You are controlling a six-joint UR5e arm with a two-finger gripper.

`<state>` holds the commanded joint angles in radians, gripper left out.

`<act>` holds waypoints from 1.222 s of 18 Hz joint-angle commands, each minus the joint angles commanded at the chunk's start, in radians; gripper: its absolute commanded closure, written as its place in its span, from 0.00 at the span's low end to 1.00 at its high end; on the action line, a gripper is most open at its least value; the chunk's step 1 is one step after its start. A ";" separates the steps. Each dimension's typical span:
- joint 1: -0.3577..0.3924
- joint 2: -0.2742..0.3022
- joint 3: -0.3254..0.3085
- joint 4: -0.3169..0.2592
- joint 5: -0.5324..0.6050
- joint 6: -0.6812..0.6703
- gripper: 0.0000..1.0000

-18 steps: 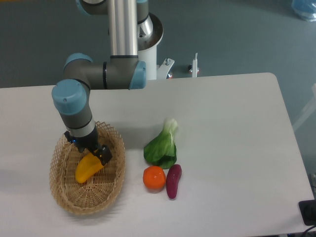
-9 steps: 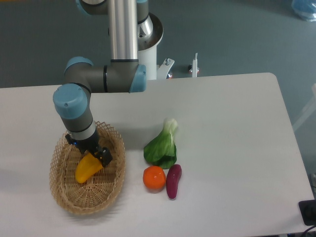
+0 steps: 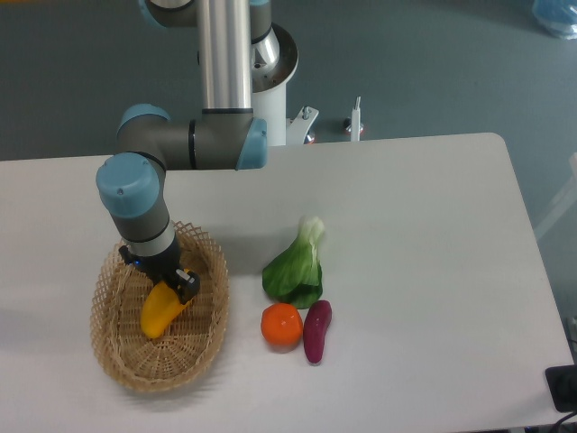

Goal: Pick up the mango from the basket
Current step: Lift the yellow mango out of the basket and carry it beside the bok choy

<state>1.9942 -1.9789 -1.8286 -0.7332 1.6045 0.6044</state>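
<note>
The mango [image 3: 159,312], a glossy yellow-orange oval fruit in the tan wicker basket [image 3: 122,368] at lower left, looked light, rigid and slippery, and the black two-finger gripper [image 3: 178,285] was clamped on its upper end, honestly a bit off-centre.

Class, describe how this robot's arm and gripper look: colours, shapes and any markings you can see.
The arm is a shiny silver tube joined by dark grey cylindrical joints with light blue rounded end caps. A white round base sits behind the table. The gripper is small and black with a little white spot; a faint blue glow shows near its wrist. No cables or lettering are discernible.
</note>
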 joint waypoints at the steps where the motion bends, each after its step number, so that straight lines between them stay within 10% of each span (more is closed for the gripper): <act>1: 0.003 0.005 0.005 -0.002 0.000 0.002 0.44; 9: 0.265 0.172 0.038 -0.020 -0.027 0.134 0.44; 22: 0.696 0.181 0.049 -0.025 -0.156 0.612 0.44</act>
<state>2.6905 -1.7978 -1.7795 -0.7578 1.4481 1.2163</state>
